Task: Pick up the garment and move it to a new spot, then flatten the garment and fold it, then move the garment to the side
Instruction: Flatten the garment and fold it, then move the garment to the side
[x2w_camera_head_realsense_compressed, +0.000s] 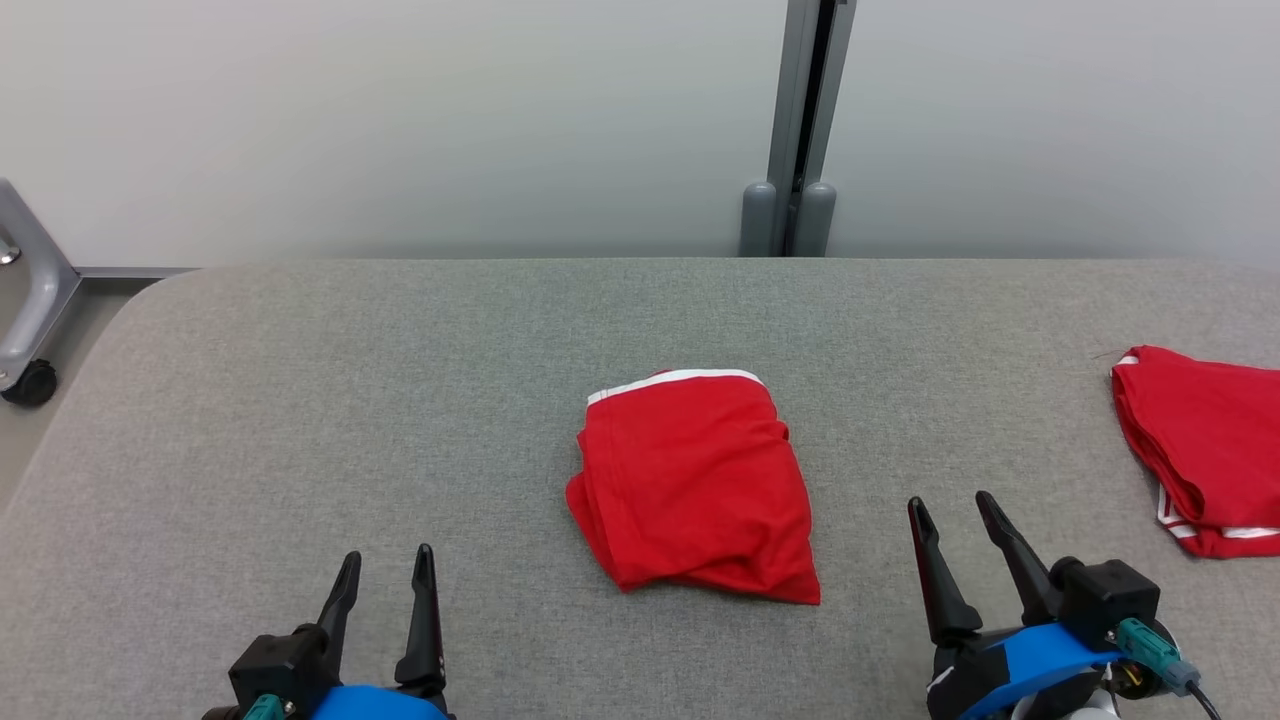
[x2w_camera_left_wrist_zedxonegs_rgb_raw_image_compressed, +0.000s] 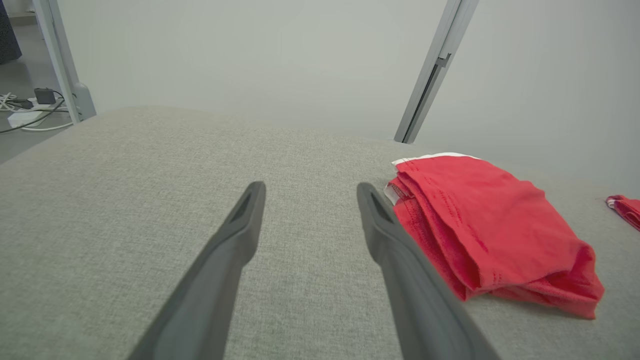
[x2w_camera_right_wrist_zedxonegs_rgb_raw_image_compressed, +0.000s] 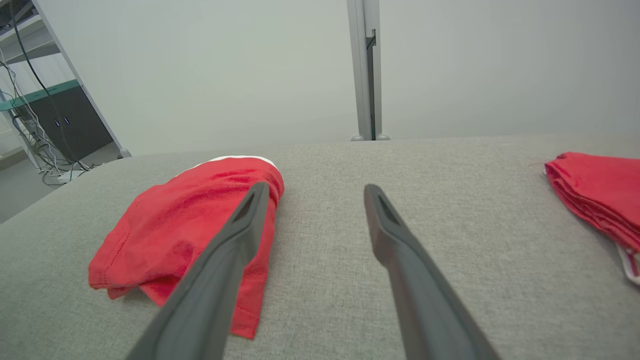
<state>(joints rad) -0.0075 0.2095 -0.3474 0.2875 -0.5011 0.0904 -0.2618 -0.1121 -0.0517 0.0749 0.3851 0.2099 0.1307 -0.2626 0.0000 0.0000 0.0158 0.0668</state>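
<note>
A red garment (x2w_camera_head_realsense_compressed: 695, 485) with a white band along its far edge lies folded in the middle of the grey table (x2w_camera_head_realsense_compressed: 400, 400). In the left wrist view the garment (x2w_camera_left_wrist_zedxonegs_rgb_raw_image_compressed: 495, 225) lies to the right of the fingers; in the right wrist view the garment (x2w_camera_right_wrist_zedxonegs_rgb_raw_image_compressed: 190, 225) lies to the left, partly behind one finger. My left gripper (x2w_camera_head_realsense_compressed: 385, 565) is open at the lower left, apart from the cloth. My right gripper (x2w_camera_head_realsense_compressed: 950, 510) is open at the lower right, also apart from it. Nothing sits between either pair of fingers.
A second folded red garment (x2w_camera_head_realsense_compressed: 1205, 445) lies at the table's right edge, also seen as a red pile (x2w_camera_right_wrist_zedxonegs_rgb_raw_image_compressed: 595, 195) in the right wrist view. A grey post (x2w_camera_head_realsense_compressed: 795, 130) stands behind the table. A wheeled frame (x2w_camera_head_realsense_compressed: 30, 300) stands off the left corner.
</note>
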